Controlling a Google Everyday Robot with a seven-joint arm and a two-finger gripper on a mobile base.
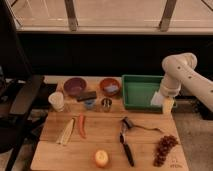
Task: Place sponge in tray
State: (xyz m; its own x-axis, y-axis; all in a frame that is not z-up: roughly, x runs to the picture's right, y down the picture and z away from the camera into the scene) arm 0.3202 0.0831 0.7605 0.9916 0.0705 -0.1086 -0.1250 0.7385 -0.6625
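1. No delivery looks to be in hand. The end effector (161, 100) hangs at the right rim of the tray (136, 92), which sits at about 2 o'clock on the desk (102, 140).
2. The pale yellowish block is a finger of the end effector, on the tray's 3 o'clock edge. It seems to sit over the rim rather than clearly inside.
3. I cannot tell whether the end effector is gripping the sponge or has let go.
4. As I judge it, the next move is to go and pick up the sponge.
5. The tray is a rigid green rectangular tub with raised walls, likely plastic. The desk is pale wood.
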